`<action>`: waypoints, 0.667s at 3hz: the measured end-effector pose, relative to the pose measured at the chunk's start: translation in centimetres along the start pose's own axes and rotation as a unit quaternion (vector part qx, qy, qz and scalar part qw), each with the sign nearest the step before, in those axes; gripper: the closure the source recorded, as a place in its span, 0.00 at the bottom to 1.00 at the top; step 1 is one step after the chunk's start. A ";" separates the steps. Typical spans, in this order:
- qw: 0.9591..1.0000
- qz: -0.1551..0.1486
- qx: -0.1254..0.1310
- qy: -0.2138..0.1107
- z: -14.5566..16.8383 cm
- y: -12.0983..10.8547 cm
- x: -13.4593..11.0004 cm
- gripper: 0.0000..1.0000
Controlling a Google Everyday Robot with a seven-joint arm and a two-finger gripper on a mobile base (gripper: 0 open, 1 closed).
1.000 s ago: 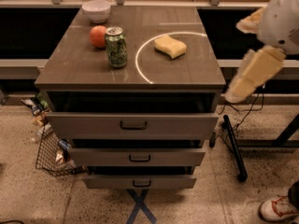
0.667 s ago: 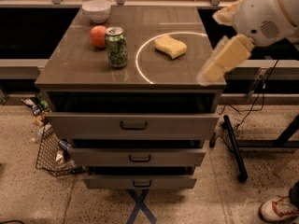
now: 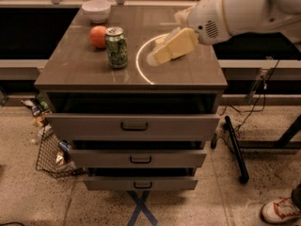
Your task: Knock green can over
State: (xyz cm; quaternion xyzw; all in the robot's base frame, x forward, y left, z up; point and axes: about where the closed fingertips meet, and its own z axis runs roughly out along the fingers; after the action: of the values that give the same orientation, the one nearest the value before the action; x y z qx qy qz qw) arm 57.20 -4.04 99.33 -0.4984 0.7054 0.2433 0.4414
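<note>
The green can [image 3: 116, 47] stands upright on the left half of the brown cabinet top [image 3: 80, 67], its silver top showing. The gripper [image 3: 155, 58], cream-coloured, reaches in from the upper right on a white arm [image 3: 244, 8]. It hovers over the middle of the top, its tip a short way right of the can and apart from it. Nothing shows in its hold.
A round orange fruit [image 3: 97, 36] sits just behind and left of the can. A white bowl [image 3: 96, 11] stands at the back left. A white ring [image 3: 139, 68] is marked on the top; the yellow sponge is hidden behind the gripper. Drawers [image 3: 134, 125] stand slightly open below. A wire basket [image 3: 51, 154] is on the floor at the left.
The arm has swung in from the right edge of the cabinet to over its middle, toward the can. The can, fruit and bowl have not moved.
</note>
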 end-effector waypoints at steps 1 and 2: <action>0.997 0.056 0.018 -0.047 4.5 -2.2 -0.5 0.00; 0.995 0.059 0.043 -0.062 4.5 -3.5 -1.1 0.00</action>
State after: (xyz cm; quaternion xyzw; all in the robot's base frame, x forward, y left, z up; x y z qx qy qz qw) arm 62.27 -1.31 98.43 -0.4207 0.7148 0.2684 0.4900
